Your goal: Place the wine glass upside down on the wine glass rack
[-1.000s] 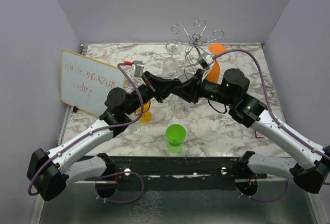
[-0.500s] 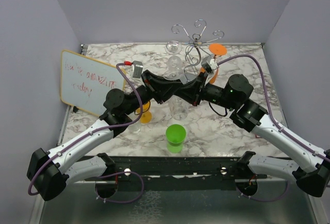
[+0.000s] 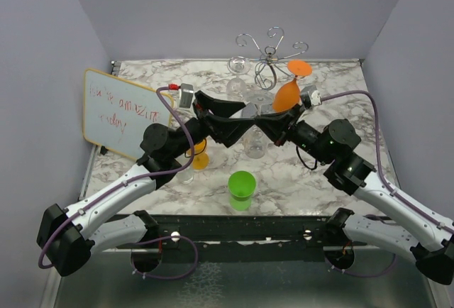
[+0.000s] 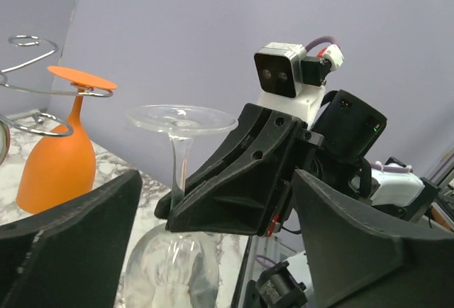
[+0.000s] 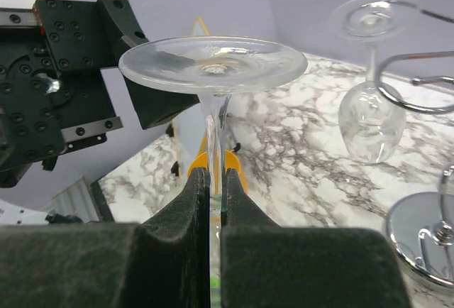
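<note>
1. Marble table (image 3: 305, 180) carries the wine glass rack (image 3: 268, 58) at far centre.
2. My right gripper (image 5: 213, 180) pinches the wine glass (image 5: 213, 63) by its stem, foot up for hanging, just near of the rack.
3. My left gripper (image 4: 216, 201) stands spread beside it, holding nothing.

Four wine glasses show plainly: two clear, the hanging clear glass (image 5: 369, 120) and the held clear glass (image 5: 213, 63), and two orange, the hanging orange glass (image 4: 57, 155) and the half-hidden orange glass (image 3: 201, 160). There is one wine glass rack (image 5: 415, 226), one green cup (image 3: 242, 187) and one whiteboard (image 3: 124, 113). The grippers number two: the left gripper (image 4: 216, 174) and the right gripper (image 5: 214, 180).
</note>
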You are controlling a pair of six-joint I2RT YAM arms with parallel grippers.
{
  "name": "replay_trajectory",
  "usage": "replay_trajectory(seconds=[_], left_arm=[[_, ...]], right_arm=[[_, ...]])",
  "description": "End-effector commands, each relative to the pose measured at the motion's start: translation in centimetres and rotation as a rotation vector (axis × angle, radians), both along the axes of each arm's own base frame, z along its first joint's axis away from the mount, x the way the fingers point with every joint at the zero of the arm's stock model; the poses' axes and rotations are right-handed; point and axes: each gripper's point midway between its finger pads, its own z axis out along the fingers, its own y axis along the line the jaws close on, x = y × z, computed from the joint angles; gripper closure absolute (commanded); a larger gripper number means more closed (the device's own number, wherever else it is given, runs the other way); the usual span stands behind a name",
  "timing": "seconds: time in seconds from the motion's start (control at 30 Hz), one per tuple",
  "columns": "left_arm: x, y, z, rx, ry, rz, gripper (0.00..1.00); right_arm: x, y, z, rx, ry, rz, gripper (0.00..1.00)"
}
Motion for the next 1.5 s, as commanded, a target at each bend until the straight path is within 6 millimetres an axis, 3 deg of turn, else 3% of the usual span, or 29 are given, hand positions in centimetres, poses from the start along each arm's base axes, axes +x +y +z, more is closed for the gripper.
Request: replay_trajectory(seconds=[0.0,0.07,0.27,0.5,0.77,1.17,1.47], left_arm=[[-0.6,0.8,0.4,-0.028,-0.017,0.012,0.08],[-0.3,1.6,-0.2,-0.043,0.021,0.051,0.01],[1.1,3.4,-1.7,-0.031,0.096,0.174,0.01],[4.6,4.6,-4.8,0.135,0.29,0.36,0.01],[6.1,5.9,-7.5,0.261,0.42,0.472,0.01],[6.2,6.5,-7.4,0.272,0.422,0.496,0.01],[6.1,6.7,-8.1,0.295,0.438,0.502,0.01]], right_arm=[[1.3,-3.4,1.9,0.083,-0.077,-0.187,0.99],[1.5,-4.7,1.2,0.086,-0.092,-0.245,0.99],[2.0,-7.9,-0.2,0.102,-0.1,-0.391,0.99],[4.0,-9.3,-0.8,0.111,-0.081,-0.531,0.99],[6.7,-8.4,-0.9,0.114,-0.056,-0.609,0.99],[10.3,-6.8,-0.3,0.135,-0.068,-0.633,0.99],[12.2,-5.8,-1.0,0.138,-0.028,-0.602,0.99]])
